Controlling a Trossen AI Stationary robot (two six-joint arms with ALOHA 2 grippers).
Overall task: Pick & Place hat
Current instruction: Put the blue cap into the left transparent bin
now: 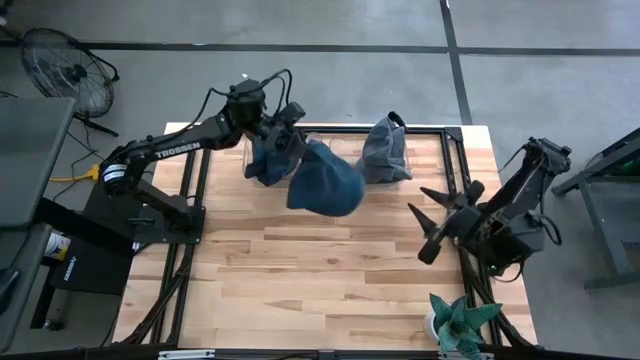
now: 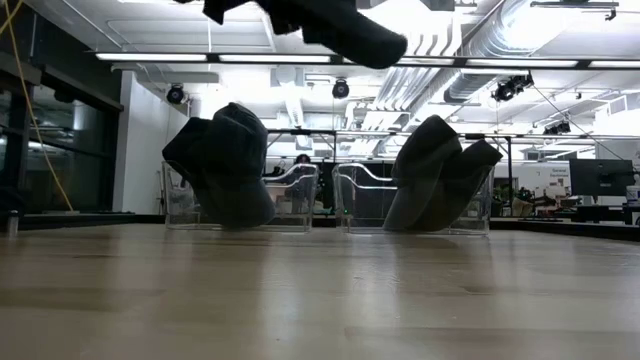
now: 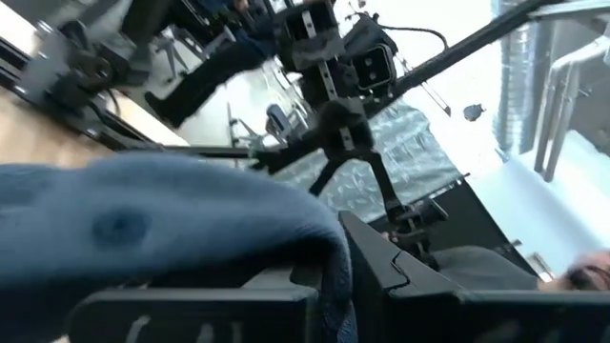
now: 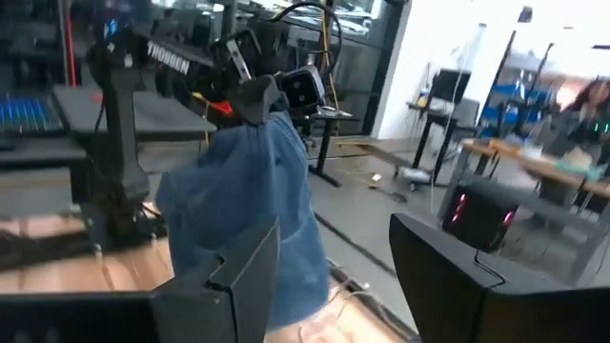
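Left gripper (image 1: 292, 128): raised over the far part of the table (image 1: 330, 270); jaws clamped on a blue hat (image 1: 326, 180); the cloth is seen pinched between them in the left wrist view
Blue hat: held in the air, hung from the left gripper; clear of the table; seen at the top edge of the low view (image 2: 340, 25); seen from the right wrist view as a hanging blue bag of cloth (image 4: 250, 214)
Left bin (image 2: 290, 198): clear, set at the far edge of the table; a dark hat (image 2: 225, 165) is draped over its side
Right bin (image 2: 365, 198): clear, set beside the left bin, a little apart; a grey hat (image 1: 385, 150) is draped over it
Right gripper (image 1: 435, 222): kept at the right edge of the table, well apart from the blue hat; jaws spread, nothing between them
Plant (image 1: 460, 322): stood at the near right corner of the table
Fan (image 1: 65, 65): stood on the floor beyond the table's far left corner
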